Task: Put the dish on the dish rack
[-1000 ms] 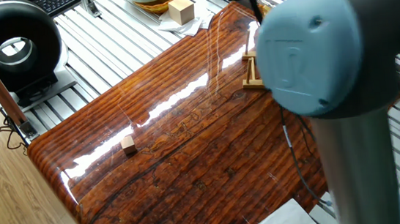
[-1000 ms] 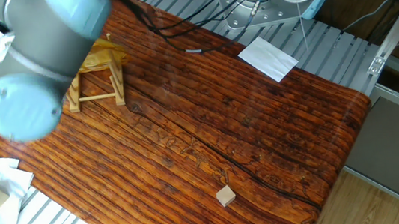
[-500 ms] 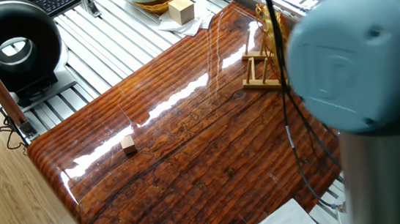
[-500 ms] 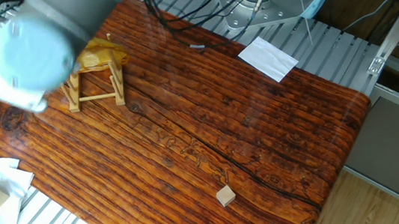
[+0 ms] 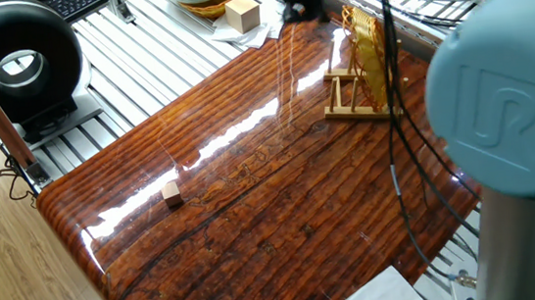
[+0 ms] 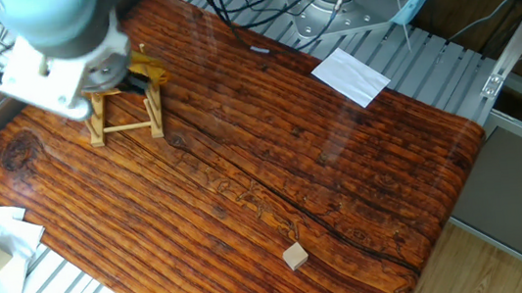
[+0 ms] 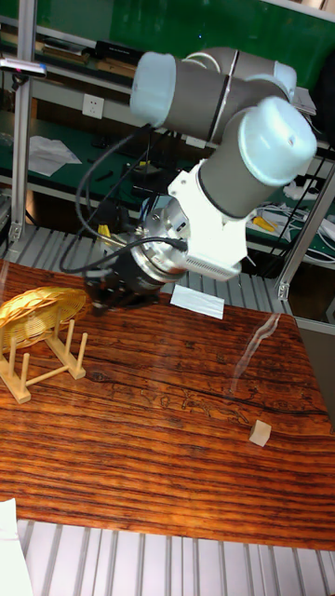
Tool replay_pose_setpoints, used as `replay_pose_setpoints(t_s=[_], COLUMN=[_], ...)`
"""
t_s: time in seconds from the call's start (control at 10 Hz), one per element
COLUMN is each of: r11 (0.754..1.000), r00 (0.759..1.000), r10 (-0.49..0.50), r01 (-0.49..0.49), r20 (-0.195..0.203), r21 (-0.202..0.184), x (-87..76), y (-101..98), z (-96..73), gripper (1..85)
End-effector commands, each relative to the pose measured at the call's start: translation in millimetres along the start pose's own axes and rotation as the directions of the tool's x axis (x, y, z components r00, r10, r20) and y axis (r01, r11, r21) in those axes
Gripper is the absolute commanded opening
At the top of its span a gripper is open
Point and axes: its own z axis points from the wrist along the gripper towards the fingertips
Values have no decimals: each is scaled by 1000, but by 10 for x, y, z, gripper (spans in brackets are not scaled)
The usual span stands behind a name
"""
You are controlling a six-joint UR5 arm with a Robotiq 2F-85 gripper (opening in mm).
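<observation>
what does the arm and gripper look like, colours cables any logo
The arm has grey tube links with pale blue round joint caps; one cap bears an embossed UR logo. A white block sits at the wrist, ahead of a silver ring. The gripper is black. Black cables loop alongside.

Golden-yellow woven dish on pale wood dish rack, beside black gripper; striped reddish-brown table.
</observation>
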Motion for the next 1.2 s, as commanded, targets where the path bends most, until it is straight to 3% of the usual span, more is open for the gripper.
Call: replay_pose_setpoints(t_s=[0.0, 0.2, 0.4, 0.5, 0.6, 0.7, 0.9, 1.1], r11=[988, 981, 949, 942, 950, 951, 937, 938], r00=[998, 999, 999, 999, 998, 997, 997, 994], r10=[9, 19, 37, 44, 63, 69, 65, 65], r01=[-1, -11, -24, -31, -53, -62, -46, -32], r20=[55, 37, 36, 32, 23, 14, 43, 85], r21=[-153, -195, -313, -334, -306, -303, -346, -344], x=[-49, 56, 72, 76, 77, 93, 45, -61], y=[469, 595, 868, 937, 929, 958, 1092, 1110], z=[-91, -103, -127, -127, -107, -102, -143, -148], gripper=[10, 10, 10, 10, 10, 10, 10, 10])
